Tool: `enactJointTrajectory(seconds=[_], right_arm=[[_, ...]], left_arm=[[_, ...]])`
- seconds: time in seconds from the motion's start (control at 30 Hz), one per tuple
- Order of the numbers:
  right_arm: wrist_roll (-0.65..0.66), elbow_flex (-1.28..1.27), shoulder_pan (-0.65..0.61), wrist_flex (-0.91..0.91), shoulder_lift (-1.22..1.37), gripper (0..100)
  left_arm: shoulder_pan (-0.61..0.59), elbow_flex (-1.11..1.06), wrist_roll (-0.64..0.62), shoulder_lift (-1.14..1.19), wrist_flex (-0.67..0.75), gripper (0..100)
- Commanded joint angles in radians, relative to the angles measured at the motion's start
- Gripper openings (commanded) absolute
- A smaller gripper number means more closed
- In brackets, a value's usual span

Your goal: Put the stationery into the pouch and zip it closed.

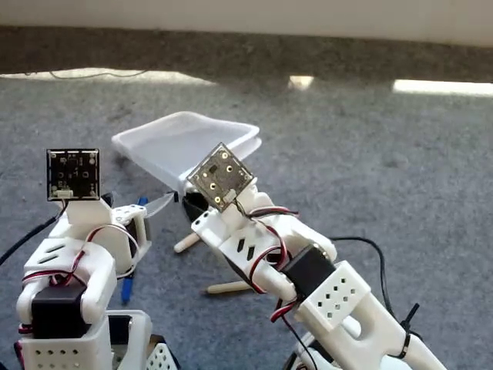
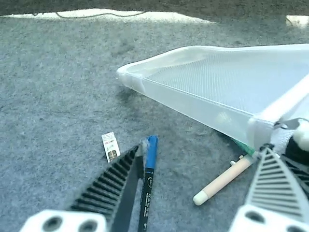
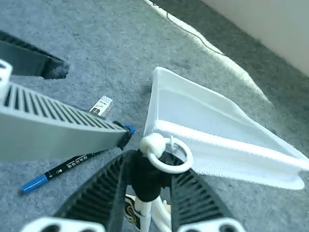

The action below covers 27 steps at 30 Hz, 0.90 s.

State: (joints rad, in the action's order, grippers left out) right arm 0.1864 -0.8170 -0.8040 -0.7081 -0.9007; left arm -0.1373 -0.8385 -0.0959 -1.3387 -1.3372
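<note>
Cream pen is partly hidden behind the pouch, which is pinched at its zip corner by the right claw; left claw is held wide above the blue pen, open carpet beyond.

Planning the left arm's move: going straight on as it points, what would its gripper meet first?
The left gripper would probably meet the pouch, passing between blue pen and cream pen; depth unclear.
</note>
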Motion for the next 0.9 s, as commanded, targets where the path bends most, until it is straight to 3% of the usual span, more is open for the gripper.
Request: enactJointTrajectory(seconds=[0.0, 0.2, 0.47, 0.73, 0.87], right_arm=[[0.018, 0.076, 0.005, 0.021, -0.024, 0.5], [0.023, 0.084, -0.033, 0.021, -0.024, 0.5], [0.025, 0.082, -0.07, 0.018, -0.025, 0.5], [0.026, 0.091, -0.07, -0.122, -0.033, 0.5], [0.026, 0.084, -0.065, -0.122, -0.027, 0.5]], left_arm=[[0.012, 0.047, 0.003, 0.002, -0.002, 34], [0.015, 0.044, -0.054, 0.002, 0.003, 34], [0.119, 0.03, -0.117, 0.004, 0.008, 34], [0.107, -0.173, -0.117, 0.004, 0.209, 34], [0.021, -0.183, -0.117, 0.002, 0.221, 32]])
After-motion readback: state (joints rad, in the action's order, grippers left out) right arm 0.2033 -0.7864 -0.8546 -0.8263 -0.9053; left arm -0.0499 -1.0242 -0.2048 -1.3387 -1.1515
